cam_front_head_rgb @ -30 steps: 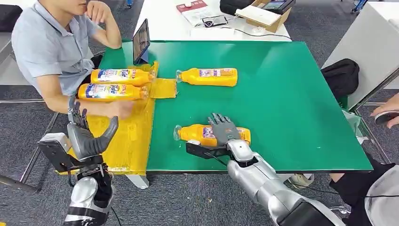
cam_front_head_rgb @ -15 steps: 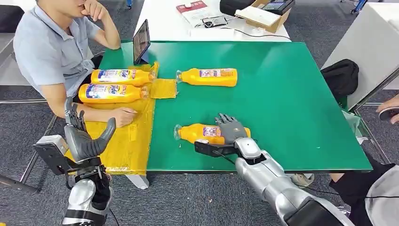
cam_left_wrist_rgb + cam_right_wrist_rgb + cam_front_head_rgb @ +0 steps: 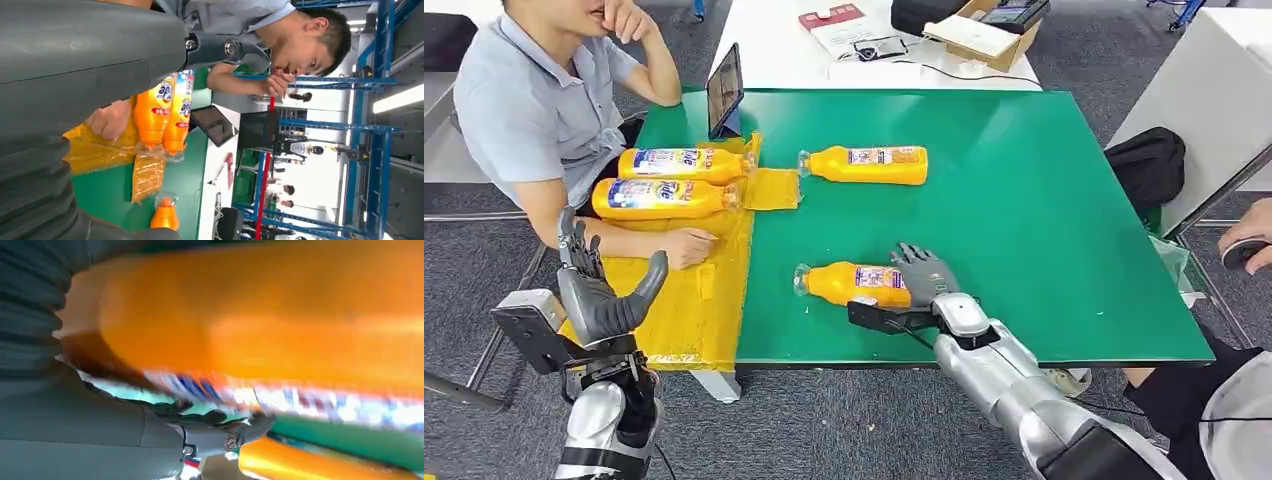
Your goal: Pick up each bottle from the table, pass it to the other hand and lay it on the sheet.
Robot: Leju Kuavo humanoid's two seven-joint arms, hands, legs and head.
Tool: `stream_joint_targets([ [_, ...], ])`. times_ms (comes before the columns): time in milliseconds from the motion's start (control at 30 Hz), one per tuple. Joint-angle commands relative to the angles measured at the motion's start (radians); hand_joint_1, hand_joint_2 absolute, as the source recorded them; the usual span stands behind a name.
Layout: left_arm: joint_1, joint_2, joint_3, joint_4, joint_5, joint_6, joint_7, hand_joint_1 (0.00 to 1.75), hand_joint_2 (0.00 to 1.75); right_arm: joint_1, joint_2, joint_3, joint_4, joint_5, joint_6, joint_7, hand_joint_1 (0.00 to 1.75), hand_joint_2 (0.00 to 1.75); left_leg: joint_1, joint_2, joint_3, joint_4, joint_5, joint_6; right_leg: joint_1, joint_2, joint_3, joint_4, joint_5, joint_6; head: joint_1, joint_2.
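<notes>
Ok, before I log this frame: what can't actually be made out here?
- Head view: right hand lies over the near bottle, hiding whether its fingers have closed on it.
- Right wrist view: the bottle is blurred, label unreadable.
- Left wrist view: left hand blocks much of the yellow sheet.
- Head view: label text on the two sheet bottles is too small.

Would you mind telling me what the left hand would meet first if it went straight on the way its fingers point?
Probably the person's arm or upper body, ahead of the left hand; the two bottles lie lower. Depth is unclear, so it might pass above.
</notes>
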Motion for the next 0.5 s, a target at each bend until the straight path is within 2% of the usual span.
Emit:
stream_joint_targets([
  [33, -0.039, 0.024, 0.008, 0.088, 0.033, -0.007, -0.013, 0.0, 1.75, 0.019, -0.027, -0.032, 0.115, -0.126, 0.109, -0.135, 1.75, 1.75, 0.001, -0.002, 0.003, -0.001, 0.0, -0.001, 0.001, -0.002, 0.004, -0.001, -0.001, -0.002, 0.0, 0.0],
  [133, -0.048, 0.032, -0.003, 0.102, 0.042, -0.003, -0.019, 0.0, 1.75, 0.023, -0.036, -0.037, 0.137, -0.177, 0.145, -0.171, 1.75, 1.75, 0.001, -0.004, 0.004, -0.002, 0.0, -0.001, 0.001, -0.004, 0.005, -0.002, -0.001, -0.002, 0.0, 0.0],
  [500, -0.05, 0.032, -0.004, 0.104, 0.043, -0.003, -0.019, 0.0, 1.75, 0.023, -0.037, -0.036, 0.139, -0.179, 0.145, -0.174, 1.75, 1.75, 0.001, -0.004, 0.008, -0.002, 0.0, -0.001, 0.001, -0.004, 0.008, -0.003, -0.001, -0.002, 0.0, 0.0],
])
